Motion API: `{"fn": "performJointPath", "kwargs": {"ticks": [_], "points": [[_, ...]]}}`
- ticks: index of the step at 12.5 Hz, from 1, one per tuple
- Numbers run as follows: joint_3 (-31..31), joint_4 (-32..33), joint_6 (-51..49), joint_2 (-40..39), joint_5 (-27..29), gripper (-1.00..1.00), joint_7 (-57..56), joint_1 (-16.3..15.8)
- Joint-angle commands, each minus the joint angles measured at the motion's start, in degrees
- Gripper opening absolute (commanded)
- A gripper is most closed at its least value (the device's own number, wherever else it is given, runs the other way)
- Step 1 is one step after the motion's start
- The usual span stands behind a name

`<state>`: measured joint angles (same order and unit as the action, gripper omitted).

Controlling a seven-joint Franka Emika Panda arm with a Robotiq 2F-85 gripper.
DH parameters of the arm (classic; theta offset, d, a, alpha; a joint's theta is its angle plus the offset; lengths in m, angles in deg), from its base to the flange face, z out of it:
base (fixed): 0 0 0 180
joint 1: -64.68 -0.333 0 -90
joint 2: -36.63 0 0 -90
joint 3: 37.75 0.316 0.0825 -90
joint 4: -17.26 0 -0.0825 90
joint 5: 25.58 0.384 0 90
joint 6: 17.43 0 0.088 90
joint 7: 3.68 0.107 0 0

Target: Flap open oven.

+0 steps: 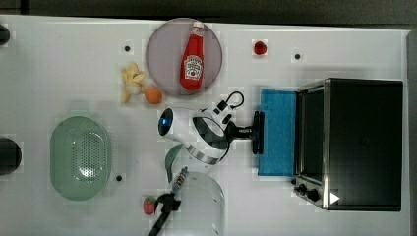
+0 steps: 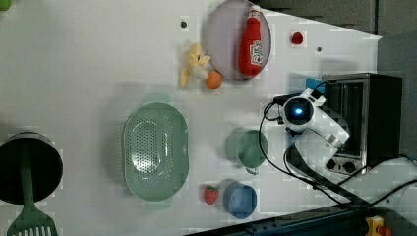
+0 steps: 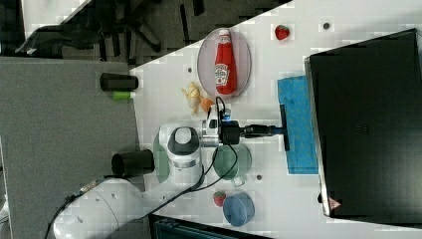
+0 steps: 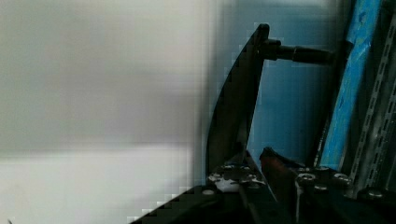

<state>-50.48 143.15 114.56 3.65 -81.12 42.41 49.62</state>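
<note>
**Oven door partly open, handle in the jaws**

The oven (image 1: 364, 142) stands at the top view's right end of the white surface (image 1: 59, 69), its blue glass door (image 1: 278, 132) partly open. The gripper (image 1: 254, 132) pinches the door's black bar handle (image 1: 258, 132) in its jaws. The green colander (image 1: 80, 157) holds nothing. The grey plate (image 1: 164, 54) carries a ketchup bottle (image 1: 193, 58). In the left view, a green cup (image 2: 252, 148) and a blue bowl (image 2: 240, 199).
</note>
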Motion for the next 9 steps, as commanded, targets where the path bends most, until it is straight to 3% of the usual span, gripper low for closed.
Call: {"fn": "performJointPath", "kwargs": {"ticks": [1, 6, 9], "points": [[-1.1, -3.2, -0.5, -3.4, -0.8, -0.65, 6.3, -1.9], [-1.2, -4.6, 1.2, -1.9, 0.4, -0.65, 6.3, -2.4], [-1.3, -4.6, 2.9, 4.5, 7.5, -0.65, 6.2, -2.0]]}}
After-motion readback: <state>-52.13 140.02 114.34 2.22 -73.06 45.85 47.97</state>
